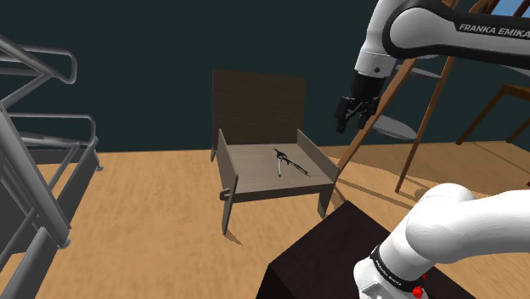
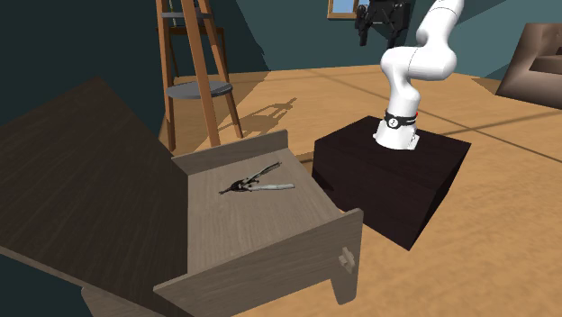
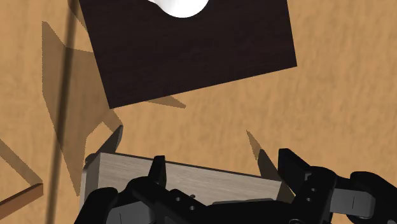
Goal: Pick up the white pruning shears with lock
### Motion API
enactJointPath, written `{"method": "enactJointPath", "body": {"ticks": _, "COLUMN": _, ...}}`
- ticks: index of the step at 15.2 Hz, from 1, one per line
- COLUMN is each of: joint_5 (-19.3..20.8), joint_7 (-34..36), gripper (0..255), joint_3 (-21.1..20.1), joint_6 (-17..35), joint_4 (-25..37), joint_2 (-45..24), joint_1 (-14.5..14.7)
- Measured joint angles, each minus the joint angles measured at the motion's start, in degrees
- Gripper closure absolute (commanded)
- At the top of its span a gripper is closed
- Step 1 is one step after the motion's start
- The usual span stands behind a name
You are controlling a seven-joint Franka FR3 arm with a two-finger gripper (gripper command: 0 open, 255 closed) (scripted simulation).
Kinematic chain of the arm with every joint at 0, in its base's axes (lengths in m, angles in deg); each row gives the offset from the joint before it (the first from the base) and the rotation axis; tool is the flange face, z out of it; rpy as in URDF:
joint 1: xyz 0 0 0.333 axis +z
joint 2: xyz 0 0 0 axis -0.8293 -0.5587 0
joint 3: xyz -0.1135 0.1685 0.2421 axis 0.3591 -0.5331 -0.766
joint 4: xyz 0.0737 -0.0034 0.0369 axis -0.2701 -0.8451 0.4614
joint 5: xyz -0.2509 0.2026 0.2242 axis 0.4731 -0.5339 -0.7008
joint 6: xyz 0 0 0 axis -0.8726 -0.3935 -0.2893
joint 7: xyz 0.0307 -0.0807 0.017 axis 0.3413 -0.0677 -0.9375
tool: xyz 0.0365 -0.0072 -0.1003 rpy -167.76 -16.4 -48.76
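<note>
Closest in the shoulder view, at 5 o'clock, sits the dark box stand (image 1: 340, 246), and from it the white arm (image 1: 425, 30) climbs to 1 o'clock and bends down to the black tool (image 1: 352, 126). In the wrist view its fingers (image 3: 157, 170) stand apart with nothing between them. The tool hangs in the air, well apart from the pruning shears (image 1: 287, 163), which lie at about 8 o'clock from it. The shears are thin and grey with darker parts, their two arms splayed in a narrow V, lying flat. They rest on the seat (image 1: 255, 166) of a low grey-brown wooden chair (image 1: 257, 102), toward its 3 o'clock side and clear of the side panels. The chair stands on a tan wood floor (image 1: 153, 195). At 9 o'clock of the shoulder view rises a grey metal frame (image 1: 42, 56). In the second exterior view a wooden step stool (image 2: 194, 88) stands past the chair at 11 o'clock, and a brown sofa (image 2: 539, 63) sits at 2 o'clock. Farthest back is a dark teal wall (image 1: 144, 85).
</note>
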Motion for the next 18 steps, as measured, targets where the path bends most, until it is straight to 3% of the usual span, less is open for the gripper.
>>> {"method": "enactJointPath", "body": {"ticks": 7, "joint_5": 1.6, "joint_7": -1.8, "gripper": 0, "joint_3": 2.2, "joint_6": 8.6, "joint_4": -1.9, "joint_2": -6.9, "joint_1": -0.9}}
{"method": "enactJointPath", "body": {"ticks": 18, "joint_5": 2.7, "joint_7": -5.2, "gripper": 0, "joint_3": 6.5, "joint_6": 27.6, "joint_4": 0.3, "joint_2": -28.3, "joint_1": -2.2}}
